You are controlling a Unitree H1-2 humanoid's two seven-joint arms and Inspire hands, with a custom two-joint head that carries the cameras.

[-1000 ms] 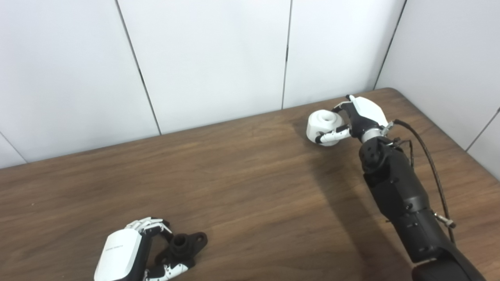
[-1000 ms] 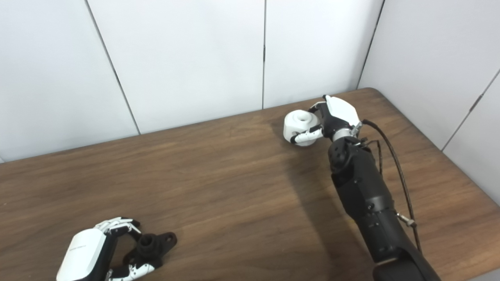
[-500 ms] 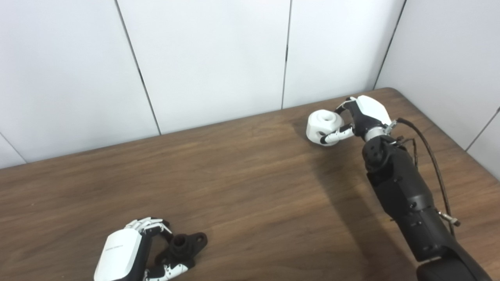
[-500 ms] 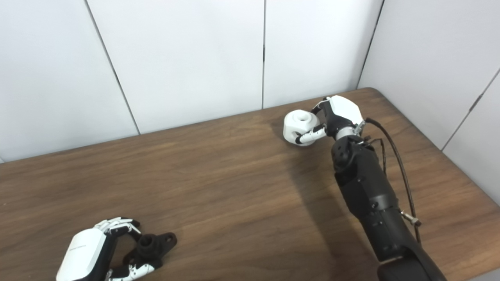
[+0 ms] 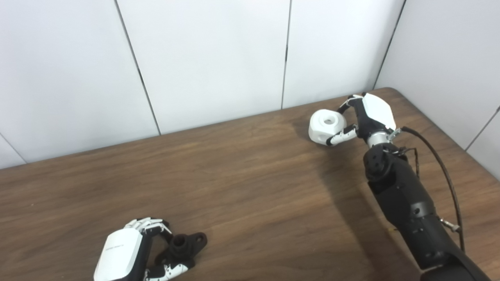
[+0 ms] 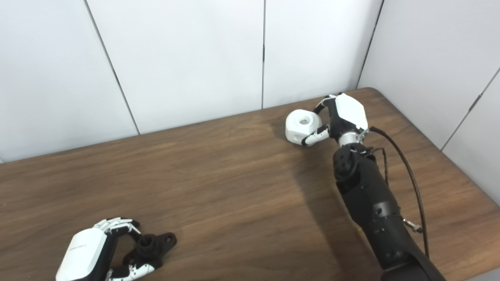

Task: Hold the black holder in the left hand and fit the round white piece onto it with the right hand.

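We are working with two hands set well apart on the bench [image 5: 242, 187]. Our left hand [image 5: 129, 253] is lying at the near left edge, its fingers curled round the holder [image 5: 183, 246], which is sitting on the wood with its short tube pointing up. We judge that pose is meant to keep the tube open for the piece to drop onto.

Our right hand [image 5: 365, 117] is reaching to the far right corner, where it is closing on the piece [image 5: 326, 127]: fingers over the far side, thumb under the near side. The piece is tilting, its central hole facing up and toward us, and it seems to be just clear of the wood, though we cannot tell for sure. Gripping it by the sides is leaving that hole free, which the fit will need. The carry across to the holder is not yet done.
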